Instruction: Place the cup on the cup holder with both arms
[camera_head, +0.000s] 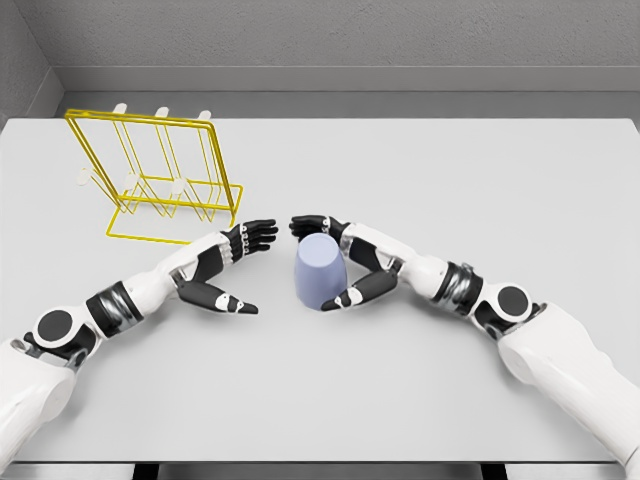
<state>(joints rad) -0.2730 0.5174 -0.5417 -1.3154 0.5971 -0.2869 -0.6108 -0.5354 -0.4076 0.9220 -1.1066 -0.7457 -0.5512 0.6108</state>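
Right hand (335, 262) wraps round the cup (320, 275), fingers behind it, thumb in front, cup upside down on the table (420, 180). Left hand (232, 268) sits just left of it, fingers spread, holding nothing. Holder (160, 180) stands beyond the left hand, apart.
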